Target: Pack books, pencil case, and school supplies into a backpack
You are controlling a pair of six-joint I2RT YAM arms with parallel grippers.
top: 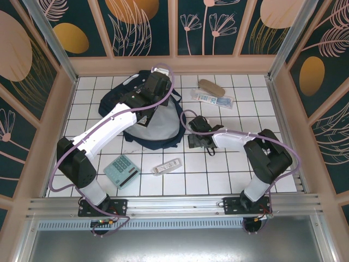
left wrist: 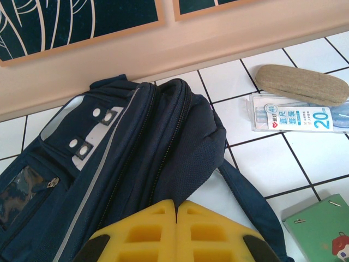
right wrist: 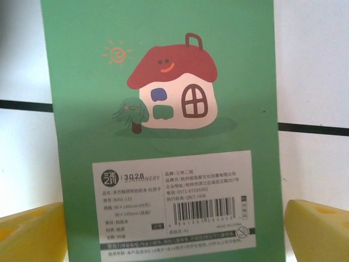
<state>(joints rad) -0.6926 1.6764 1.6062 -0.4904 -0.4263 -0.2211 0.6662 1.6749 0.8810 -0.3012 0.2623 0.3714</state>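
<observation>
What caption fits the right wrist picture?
Open right gripper over the small green book lying on white tiles.

Right gripper (right wrist: 174, 233) spread wide — yellow fingertips (right wrist: 32, 232) flank the small green book (right wrist: 163, 71), red-roofed house (right wrist: 172, 90) and white label (right wrist: 174, 202) facing the camera, white tiles (right wrist: 316, 65) beneath.

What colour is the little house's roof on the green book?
On the green book, the roof is dark red; clearest in right wrist view.
</observation>
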